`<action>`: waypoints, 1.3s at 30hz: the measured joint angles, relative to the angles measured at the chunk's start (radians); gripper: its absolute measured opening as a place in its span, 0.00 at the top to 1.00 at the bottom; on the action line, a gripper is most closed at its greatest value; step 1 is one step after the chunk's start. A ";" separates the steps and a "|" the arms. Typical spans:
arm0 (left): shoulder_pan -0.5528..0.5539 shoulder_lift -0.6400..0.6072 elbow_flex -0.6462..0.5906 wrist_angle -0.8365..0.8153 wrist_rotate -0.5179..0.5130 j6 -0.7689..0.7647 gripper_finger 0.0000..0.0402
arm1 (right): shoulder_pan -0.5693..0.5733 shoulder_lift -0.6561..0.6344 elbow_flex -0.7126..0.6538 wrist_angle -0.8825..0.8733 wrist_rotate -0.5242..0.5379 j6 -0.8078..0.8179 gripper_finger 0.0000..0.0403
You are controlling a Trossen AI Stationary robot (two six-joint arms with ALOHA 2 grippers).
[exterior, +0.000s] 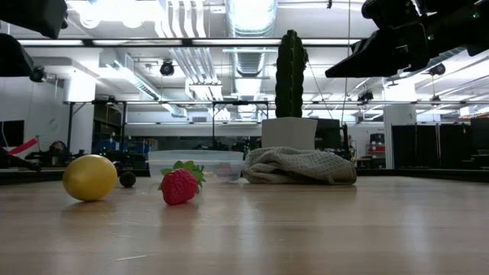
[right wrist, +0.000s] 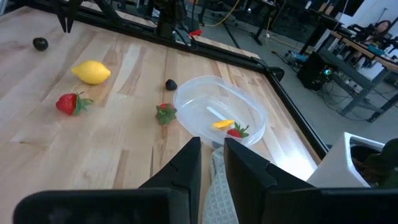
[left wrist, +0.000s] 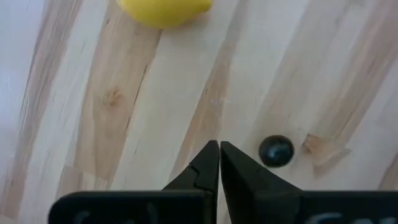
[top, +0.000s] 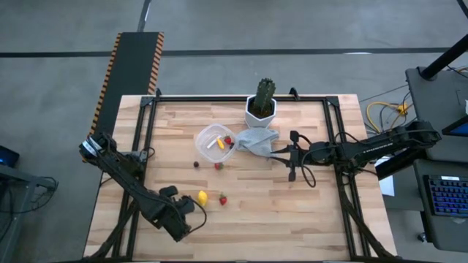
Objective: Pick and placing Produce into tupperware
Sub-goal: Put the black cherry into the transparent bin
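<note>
Produce is being seen scattered over the pale wooden slatted worktop. The small round clear plastic tupperware with a whitish rim is lying near the worktop's middle, and a red strawberry-like piece and an orange carrot-like piece are being held inside it. The crumpled pale blue-grey cloth is touching the tupperware's side, and the green cactus in a white hexagonal pot is standing just behind the cloth. A second red strawberry-like piece and a small dark round piece are lying just in front of the tupperware. Farther forward, the yellow lemon-like piece and a third red strawberry-like piece are resting side by side, apart from each other. Another small dark round piece is being shown just beside the left gripper, whose fingers are being kept pressed together on nothing, low over the worktop's front left area near the lemon-like piece. The right gripper is being held above the cloth with only a narrow gap between its fingers, and nothing is being gripped.
</note>
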 joint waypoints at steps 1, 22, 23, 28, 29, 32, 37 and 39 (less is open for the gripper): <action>0.000 0.000 0.000 -0.002 0.001 -0.017 1.00 | 0.000 0.000 -0.001 0.000 0.000 0.000 0.84; 0.000 0.000 -0.022 0.091 0.093 -0.080 0.58 | 0.000 0.000 -0.012 0.001 0.000 0.003 0.85; 0.000 0.001 -0.029 0.094 0.093 -0.095 0.55 | 0.000 0.000 -0.013 0.001 0.000 0.003 0.85; 0.007 0.001 -0.070 0.142 0.098 -0.175 0.48 | 0.000 0.000 -0.014 0.000 0.000 0.002 0.84; 0.007 0.001 -0.075 0.148 0.101 -0.189 0.48 | 0.000 0.000 -0.014 0.000 0.000 0.002 0.84; 0.014 0.002 -0.086 0.180 0.123 -0.196 0.48 | 0.000 0.000 -0.014 0.000 0.000 0.002 0.84; 0.028 0.003 -0.100 0.193 0.128 -0.264 0.48 | 0.000 0.000 -0.015 0.000 0.000 0.002 0.85; 0.035 0.003 -0.101 0.194 0.128 -0.273 0.48 | 0.000 0.000 -0.016 0.000 0.000 0.002 0.85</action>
